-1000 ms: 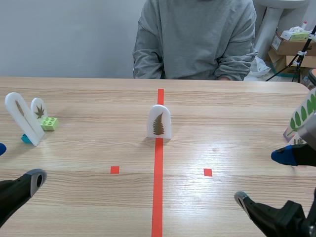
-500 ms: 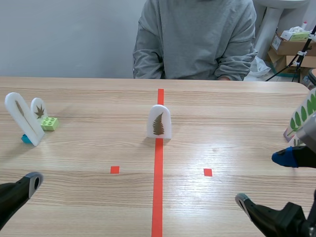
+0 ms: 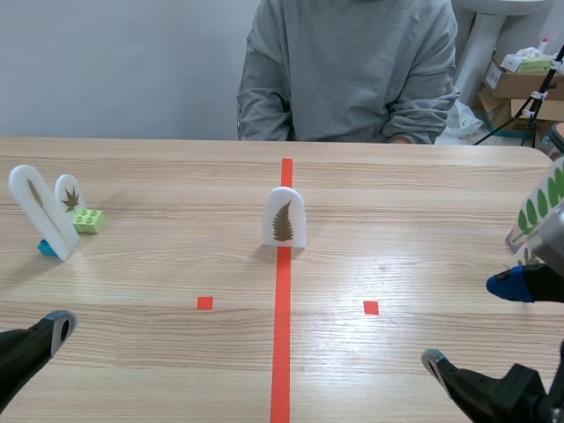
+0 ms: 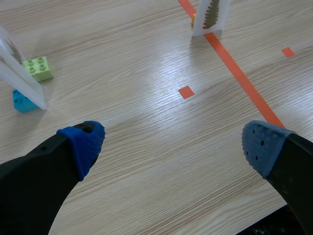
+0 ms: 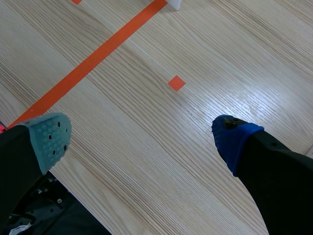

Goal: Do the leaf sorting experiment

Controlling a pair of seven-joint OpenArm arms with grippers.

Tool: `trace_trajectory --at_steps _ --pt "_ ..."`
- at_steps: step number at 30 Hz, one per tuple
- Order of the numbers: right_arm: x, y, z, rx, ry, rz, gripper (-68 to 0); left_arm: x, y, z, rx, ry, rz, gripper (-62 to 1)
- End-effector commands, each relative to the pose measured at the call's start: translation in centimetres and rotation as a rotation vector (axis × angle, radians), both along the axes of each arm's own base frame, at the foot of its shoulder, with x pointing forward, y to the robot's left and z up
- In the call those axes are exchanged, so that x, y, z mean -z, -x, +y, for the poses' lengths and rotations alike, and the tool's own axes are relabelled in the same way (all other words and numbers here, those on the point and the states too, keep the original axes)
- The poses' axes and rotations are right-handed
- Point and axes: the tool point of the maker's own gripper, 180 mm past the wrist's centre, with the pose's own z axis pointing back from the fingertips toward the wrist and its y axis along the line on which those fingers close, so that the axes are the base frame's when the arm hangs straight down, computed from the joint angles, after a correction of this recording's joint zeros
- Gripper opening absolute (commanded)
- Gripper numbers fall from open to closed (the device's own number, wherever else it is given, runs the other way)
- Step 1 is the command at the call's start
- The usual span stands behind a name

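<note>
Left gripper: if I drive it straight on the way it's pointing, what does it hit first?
Probably the bare table, near the small orange square: the left gripper is open and angled downward. The fern card stands farther ahead, off toward its right finger.

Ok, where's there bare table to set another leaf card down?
Bare wood lies either side of the fern card and nearer the robot, around both tape squares. Crowded: the far-left cards by the green block, and the green-leaf card at the right edge.
</note>
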Motion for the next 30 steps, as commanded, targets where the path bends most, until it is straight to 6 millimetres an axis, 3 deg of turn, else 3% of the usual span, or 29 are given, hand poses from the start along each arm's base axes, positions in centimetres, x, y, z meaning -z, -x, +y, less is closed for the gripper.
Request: trace_trajectory --at_steps 1,8,10,15,21,25,30 --pt "-0.3 -0.1 0.0 -0.007 -0.006 -0.008 -8.4 -0.5 -0.3 -0.2 -0.004 0.020 -0.024 -0.9" --pt "0.0 -0.1 -0.3 -0.009 0.021 -0.002 -8.4 -0.5 -0.2 -0.2 -0.005 0.018 -0.020 -0.9" --pt "0.0 -1.3 -1.3 0.017 0.083 -0.036 -8.4 -0.5 -0.3 -0.2 -0.005 0.018 -0.021 -0.9" --pt "0.2 -5.3 -3.4 0.060 0.130 -0.100 -8.4 -0.5 -0.3 -0.2 -0.005 0.018 -0.021 -0.9" --pt "2.9 -11.1 -4.0 0.036 0.114 -0.082 -8.4 -0.6 -0.5 -0.1 -0.004 0.017 -0.031 -0.9" --pt "3.5 -15.8 -2.8 -0.001 0.087 -0.081 -8.4 -0.7 -0.6 -0.1 -0.004 0.018 -0.035 -0.9" --pt "2.3 -20.7 1.2 -0.100 0.070 -0.113 -8.4 -1.0 -1.0 -0.1 -0.005 0.020 -0.050 -0.9"
